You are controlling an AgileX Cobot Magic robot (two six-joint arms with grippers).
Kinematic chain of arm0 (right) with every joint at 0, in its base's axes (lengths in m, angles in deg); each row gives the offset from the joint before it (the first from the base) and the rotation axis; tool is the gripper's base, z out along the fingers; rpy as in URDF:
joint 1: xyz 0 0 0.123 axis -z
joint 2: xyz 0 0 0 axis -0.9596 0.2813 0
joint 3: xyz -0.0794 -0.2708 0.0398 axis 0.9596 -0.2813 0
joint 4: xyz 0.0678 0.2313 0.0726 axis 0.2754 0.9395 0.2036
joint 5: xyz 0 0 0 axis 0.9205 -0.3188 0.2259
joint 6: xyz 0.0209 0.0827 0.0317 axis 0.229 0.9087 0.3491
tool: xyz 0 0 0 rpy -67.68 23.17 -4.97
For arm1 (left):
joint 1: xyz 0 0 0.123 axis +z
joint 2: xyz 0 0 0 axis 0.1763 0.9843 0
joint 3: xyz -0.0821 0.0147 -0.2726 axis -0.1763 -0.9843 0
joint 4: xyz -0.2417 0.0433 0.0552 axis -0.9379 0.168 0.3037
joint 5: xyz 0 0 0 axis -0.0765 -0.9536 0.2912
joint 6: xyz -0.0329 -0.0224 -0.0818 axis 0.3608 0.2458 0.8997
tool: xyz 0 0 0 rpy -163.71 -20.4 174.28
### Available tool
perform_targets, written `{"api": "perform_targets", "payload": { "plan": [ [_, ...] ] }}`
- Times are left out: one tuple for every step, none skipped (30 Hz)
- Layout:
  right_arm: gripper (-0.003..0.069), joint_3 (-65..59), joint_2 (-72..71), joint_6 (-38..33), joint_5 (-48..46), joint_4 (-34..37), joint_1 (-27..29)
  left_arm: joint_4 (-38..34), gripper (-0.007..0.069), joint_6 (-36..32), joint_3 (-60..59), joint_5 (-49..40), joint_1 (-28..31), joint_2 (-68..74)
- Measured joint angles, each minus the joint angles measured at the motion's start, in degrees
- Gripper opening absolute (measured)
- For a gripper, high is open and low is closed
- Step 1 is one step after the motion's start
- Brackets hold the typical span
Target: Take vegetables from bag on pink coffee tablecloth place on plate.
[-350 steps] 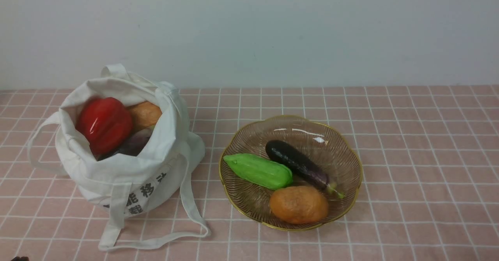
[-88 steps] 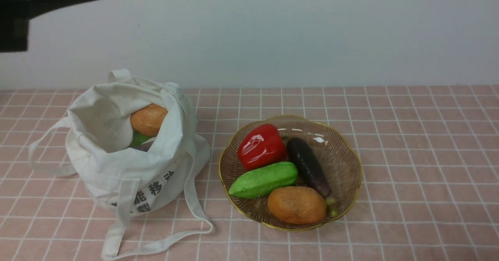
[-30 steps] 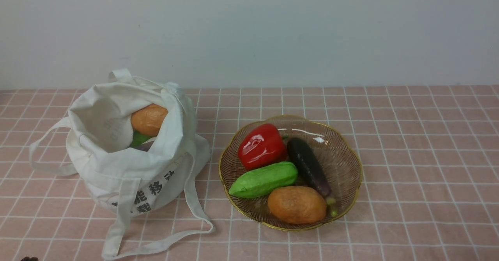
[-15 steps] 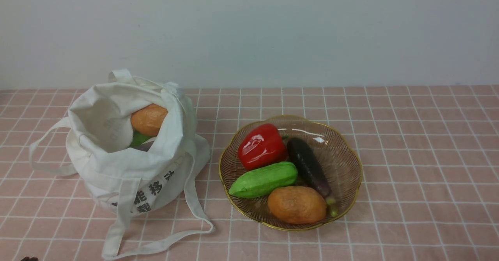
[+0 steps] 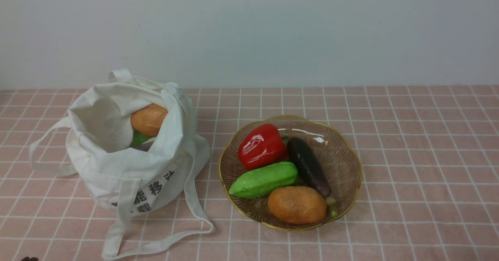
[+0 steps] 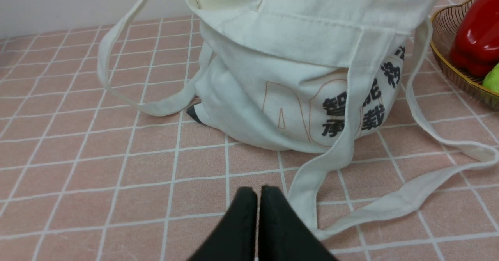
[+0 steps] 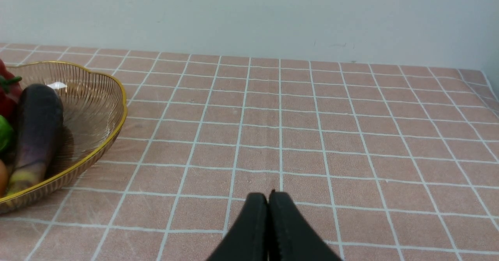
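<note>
Left claw (image 6: 257,192) pressed together, empty, low over cloth (image 5: 409,144) near bag (image 5: 128,167); right claw (image 7: 268,197) likewise, right of plate (image 5: 347,151). Plate holds pepper (image 5: 262,146), gourd (image 5: 265,179), eggplant (image 5: 309,165), potato (image 5: 297,204). Second potato (image 5: 148,119) remains in bag, far side. Between picks, by my reading. Next: spread claw, reach into bag mouth.

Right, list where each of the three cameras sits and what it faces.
Front view: between the arms, facing bag, plate and wall; almost no robot body shows.
Left wrist view: low over the tablecloth, facing the bag; shut left gripper shows.
Right wrist view: low, facing bare cloth; shut right gripper shows.
Shared: both wrist views catch the plate's rim.
</note>
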Motion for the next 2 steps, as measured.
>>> {"api": "perform_targets", "payload": {
  "plan": [
    [-0.0012,0.00,0.00,0.00,0.00,0.00,0.00,0.00,-0.0005,0.00,0.00,0.00,0.00,0.00],
    [-0.0012,0.00,0.00,0.00,0.00,0.00,0.00,0.00,-0.0005,0.00,0.00,0.00,0.00,0.00]
  ]
}}
